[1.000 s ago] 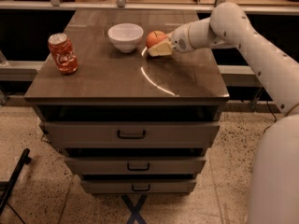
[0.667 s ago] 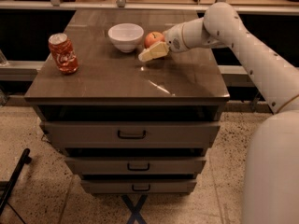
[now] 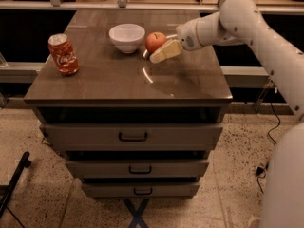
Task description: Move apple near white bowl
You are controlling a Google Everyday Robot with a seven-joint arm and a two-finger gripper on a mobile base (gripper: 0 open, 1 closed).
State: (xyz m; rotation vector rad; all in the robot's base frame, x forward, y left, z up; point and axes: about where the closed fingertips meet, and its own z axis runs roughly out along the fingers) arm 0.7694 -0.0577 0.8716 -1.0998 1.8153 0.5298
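gripper (image 3: 160, 50) at apple (image 3: 155, 41), white bowl (image 3: 126, 42) — close beside

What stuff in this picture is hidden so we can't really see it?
All in the camera view:
- The end effector is at the apple, right of the white bowl. Its far side is hidden behind the apple.
- The apple's bottom is covered by the end effector.
- The insides of the drawers are hidden by their closed fronts.
- The robot's body is cut off by the right edge.
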